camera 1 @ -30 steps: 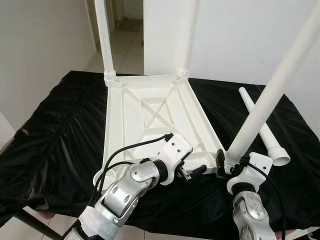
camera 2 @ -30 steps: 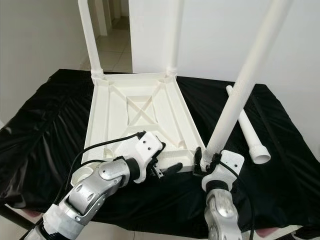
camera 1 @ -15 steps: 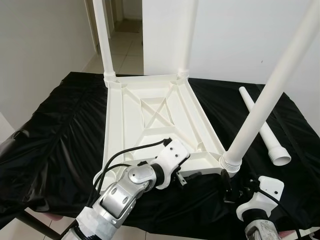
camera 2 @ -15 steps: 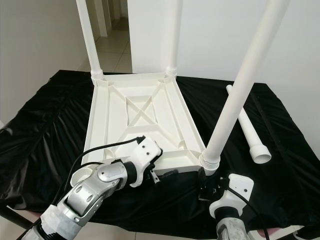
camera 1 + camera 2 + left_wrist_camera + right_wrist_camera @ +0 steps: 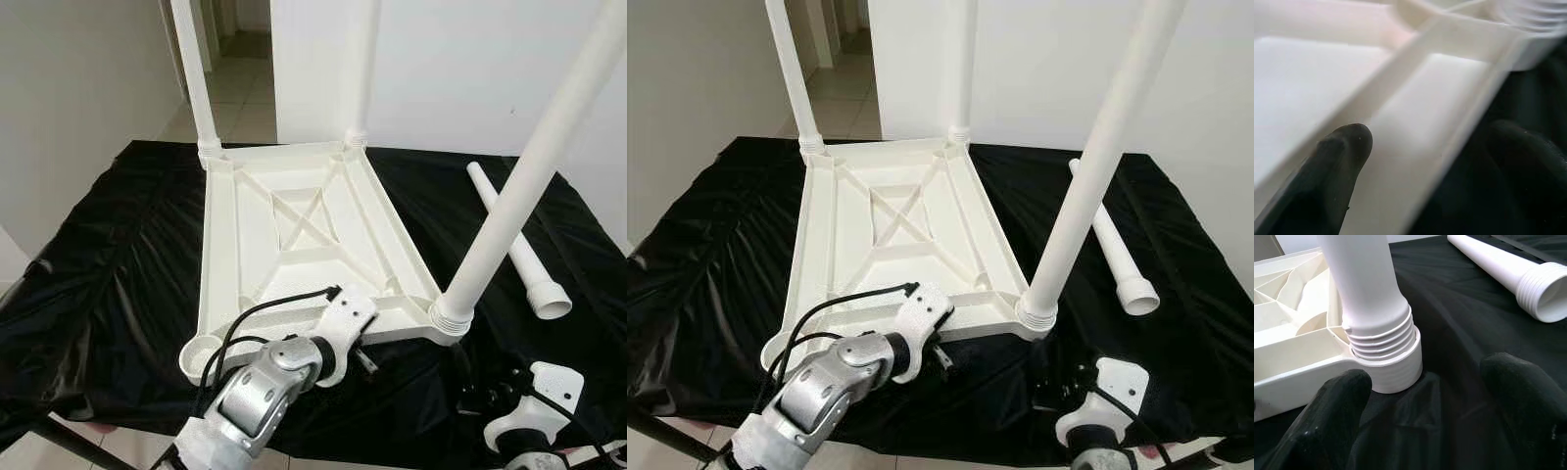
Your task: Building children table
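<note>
An upturned white tabletop (image 5: 294, 235) on the black-draped bench (image 5: 108, 255) has three legs fitted; the fourth leg (image 5: 517, 253) lies loose beyond the released right claw (image 5: 1425, 416), the left claw (image 5: 1420, 161) straddling the tabletop's rim, unclenched.

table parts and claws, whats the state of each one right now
tabletop: upside down on the black cloth
three legs: screwed in, upright
fourth leg: loose, lying on the cloth
empty socket: no leg in it
left claw: open, straddling the tabletop's edge
right claw: open, holding nothing, near the leg base
</note>
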